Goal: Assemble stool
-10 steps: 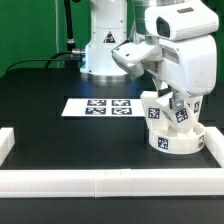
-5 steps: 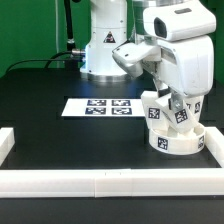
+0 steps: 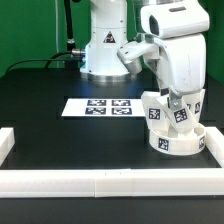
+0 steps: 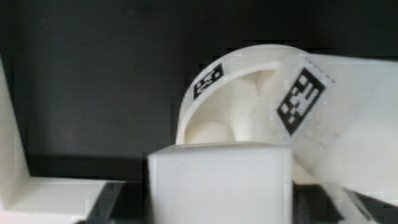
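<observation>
The round stool seat (image 3: 174,140) sits on the black table (image 3: 60,135) at the exterior view's right, in the corner formed by the long white border bars (image 3: 100,182), with its side close against the right-hand bar. Black-and-white square tags show on its curved side. White block legs stand on top of it: one leg (image 3: 153,108) on the exterior view's left of the seat's top carries a tag facing the camera, and another tagged leg (image 3: 184,116) stands just beside it, directly under the arm.

The gripper (image 3: 178,100) reaches down from the white Panda arm (image 3: 172,45) onto that second leg. Its fingers are drawn in close on the leg, so the claw is clenched on the leg rather than released, though the exact contact is partly hidden by the arm's body in the exterior view.

In the wrist view the round seat and a leg fill the middle, with a tag on each, and a plain white block (image 4: 217,180) lies close to the camera in front of them; whether it touches them cannot be told. A white bar (image 4: 15,130) runs along one edge of that view.

The marker board (image 3: 100,106) lies flat on the table, well apart from the seat, toward the exterior view's left, in front of the arm's base (image 3: 102,50)
</observation>
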Controlling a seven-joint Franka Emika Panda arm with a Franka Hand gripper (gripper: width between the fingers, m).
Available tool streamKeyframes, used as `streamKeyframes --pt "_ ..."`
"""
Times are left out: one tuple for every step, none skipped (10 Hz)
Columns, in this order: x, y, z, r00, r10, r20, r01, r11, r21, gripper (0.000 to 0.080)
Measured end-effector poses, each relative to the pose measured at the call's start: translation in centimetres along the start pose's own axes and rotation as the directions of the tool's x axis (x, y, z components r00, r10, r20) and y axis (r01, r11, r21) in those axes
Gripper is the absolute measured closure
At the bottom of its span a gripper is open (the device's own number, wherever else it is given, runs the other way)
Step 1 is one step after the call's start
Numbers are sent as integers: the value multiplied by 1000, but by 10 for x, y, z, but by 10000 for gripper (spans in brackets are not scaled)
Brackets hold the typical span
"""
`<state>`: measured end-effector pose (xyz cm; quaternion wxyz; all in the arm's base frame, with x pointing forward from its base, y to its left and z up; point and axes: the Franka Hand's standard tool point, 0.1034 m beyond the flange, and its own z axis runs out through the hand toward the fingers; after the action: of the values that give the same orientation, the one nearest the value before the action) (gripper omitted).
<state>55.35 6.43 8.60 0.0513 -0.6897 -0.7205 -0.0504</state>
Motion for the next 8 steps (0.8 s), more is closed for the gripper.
streamKeyframes --pt "1 0 0 1000 25 0 -25 1000 -5 464" --pt "1 0 0 999 49 0 -49 999 -5 464" --pt "3 1 0 997 78 -1 -78 997 -7 464" --pt "5 2 -1 995 99 -1 -99 995 -9 463" --pt "8 2 0 993 120 -3 -120 993 -8 463" --pt "12 3 0 990 139 -5 -139 990 -8 463" --pt "15 4 1 988 152 -7 -152 988 -8 463" --pt "15 5 1 986 164 -8 -164 986 -8 463"
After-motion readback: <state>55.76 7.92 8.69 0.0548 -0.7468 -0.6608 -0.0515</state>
